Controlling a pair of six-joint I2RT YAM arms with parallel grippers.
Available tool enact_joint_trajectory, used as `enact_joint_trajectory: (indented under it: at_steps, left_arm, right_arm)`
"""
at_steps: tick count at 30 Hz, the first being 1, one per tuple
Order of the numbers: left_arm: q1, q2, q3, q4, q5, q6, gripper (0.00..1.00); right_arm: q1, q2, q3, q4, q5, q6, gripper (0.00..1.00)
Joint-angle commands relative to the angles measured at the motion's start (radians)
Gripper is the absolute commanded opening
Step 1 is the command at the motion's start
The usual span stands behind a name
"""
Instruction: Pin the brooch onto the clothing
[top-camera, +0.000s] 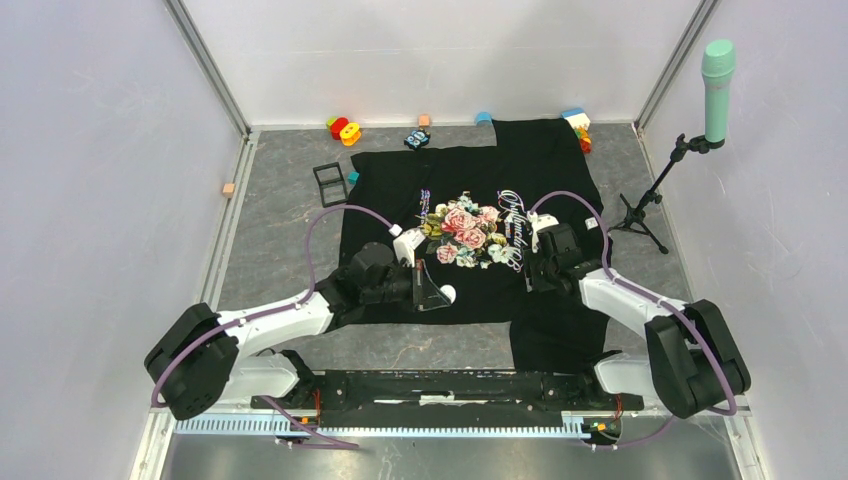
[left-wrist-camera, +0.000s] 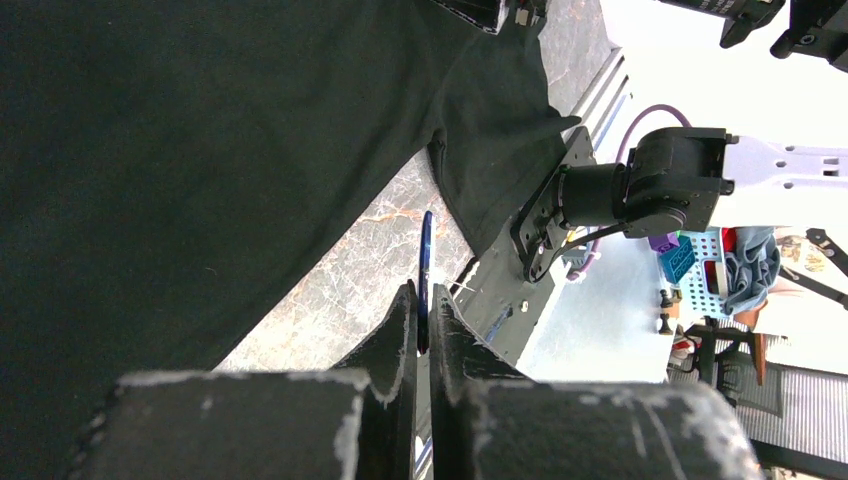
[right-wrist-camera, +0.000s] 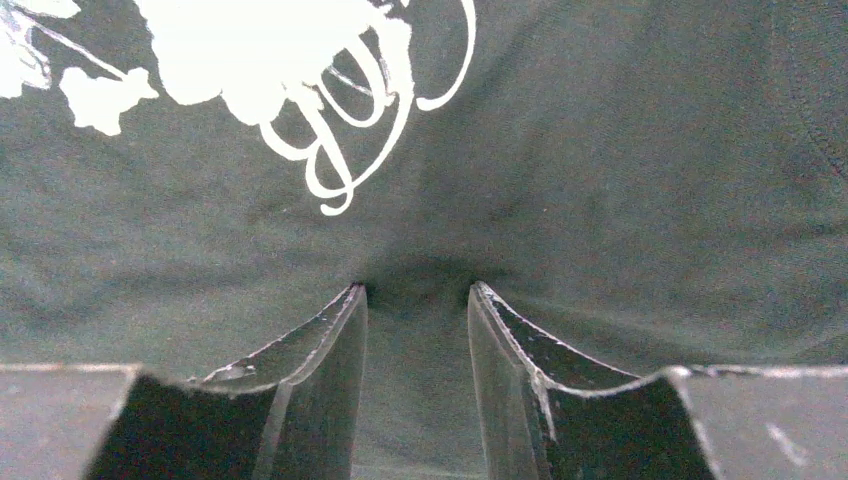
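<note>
The black T-shirt (top-camera: 480, 190) lies flat on the grey table, its rose print (top-camera: 462, 230) and pale lettering in the middle. My left gripper (top-camera: 432, 290) hovers over the shirt's lower hem, shut on the brooch (left-wrist-camera: 425, 255), a thin blue disc seen edge-on between the fingertips. From above the brooch shows as a small pale round spot (top-camera: 448, 294). My right gripper (top-camera: 532, 272) is open, both fingertips (right-wrist-camera: 352, 300) pressed down on the black fabric (right-wrist-camera: 600, 180) just below the cursive lettering (right-wrist-camera: 330, 130), which dimples between them.
A black square frame case (top-camera: 330, 183) and a small teal cube (top-camera: 352, 178) lie left of the shirt. Small toys and blocks (top-camera: 345, 130) line the back wall. A microphone stand (top-camera: 645, 205) stands at the right. An orange cube (top-camera: 229, 188) sits by the left wall.
</note>
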Motion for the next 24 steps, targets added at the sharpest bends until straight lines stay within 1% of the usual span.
enact_joint_trajectory:
  at_steps: [1,9,15,21,24]
  left_arm:
    - [0.001,-0.022,-0.016,0.058,-0.016,-0.024,0.02]
    - [0.000,-0.015,-0.019,0.062,-0.010,-0.022,0.02]
    - [0.001,-0.016,-0.024,0.062,-0.011,-0.020,0.02]
    - [0.000,-0.013,-0.024,0.063,-0.006,-0.017,0.02]
    - [0.000,-0.011,-0.023,0.062,-0.006,-0.014,0.02]
  right_arm:
    - [0.004,0.019,-0.013,0.008,0.010,0.017,0.45]
    - [0.006,-0.010,-0.078,-0.008,0.005,0.055,0.31]
    - [0.006,-0.071,-0.123,-0.033,-0.012,0.080,0.26]
    - [0.007,-0.136,-0.131,-0.058,-0.050,0.095,0.26]
    - [0.007,-0.151,-0.124,-0.067,-0.052,0.095,0.29]
